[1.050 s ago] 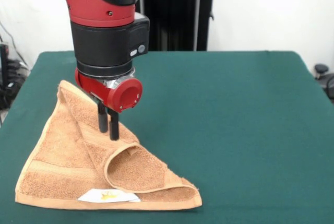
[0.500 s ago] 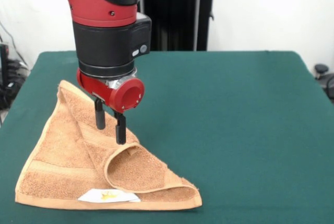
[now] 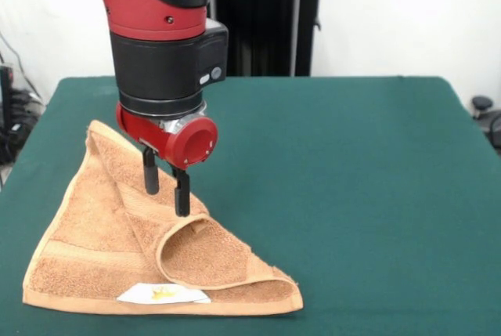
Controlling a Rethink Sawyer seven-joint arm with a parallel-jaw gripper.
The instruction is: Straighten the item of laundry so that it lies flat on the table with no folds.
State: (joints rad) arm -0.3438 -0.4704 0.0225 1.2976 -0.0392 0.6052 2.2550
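Observation:
The orange-tan towel (image 3: 102, 250) lies folded into a rough triangle on the near left part of the green table (image 3: 352, 195). One flap curls over its middle, and a white label with a yellow mark (image 3: 163, 294) shows at its front edge. My gripper (image 3: 166, 198) hangs over the towel's upper right edge. It is open, its two black fingers (image 3: 182, 192) spread apart with nothing between them. The fingertips are above the cloth; they do not touch it.
A black stand (image 3: 254, 19) rises behind the table's far edge. Cables and dark gear (image 3: 12, 117) sit off the table's left side, and a black object (image 3: 485, 113) off its right side. The table's left edge runs close to the towel.
The fingers have spread from nearly together to apart. The gripper has stayed in place. The towel has not moved.

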